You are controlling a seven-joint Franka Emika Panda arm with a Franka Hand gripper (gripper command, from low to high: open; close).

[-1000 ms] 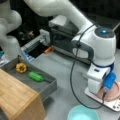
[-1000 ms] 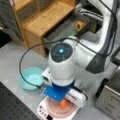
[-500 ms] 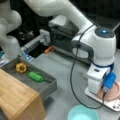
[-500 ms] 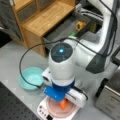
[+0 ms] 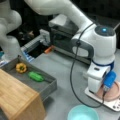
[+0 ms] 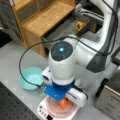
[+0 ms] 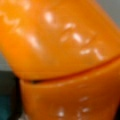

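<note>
My gripper (image 5: 103,92) is lowered onto a pink plate (image 5: 114,93) that rests on a white base (image 5: 113,105) at a front view's right. In a front view, the gripper (image 6: 64,99) stands over the plate (image 6: 53,110) with an orange object (image 6: 64,103) directly under it, touching the plate. That glossy orange object (image 7: 60,57) fills almost the whole wrist view, very close to the camera. The arm's white body and a blue wrist block hide the fingers.
A teal bowl (image 5: 82,115) (image 6: 31,78) sits beside the plate's base. A grey tray (image 5: 48,86) holds a yellow pepper (image 5: 21,67) and a green vegetable (image 5: 35,76). A wooden shelf unit (image 5: 17,97) (image 6: 45,20) stands by the tray. A black cable loops from the arm.
</note>
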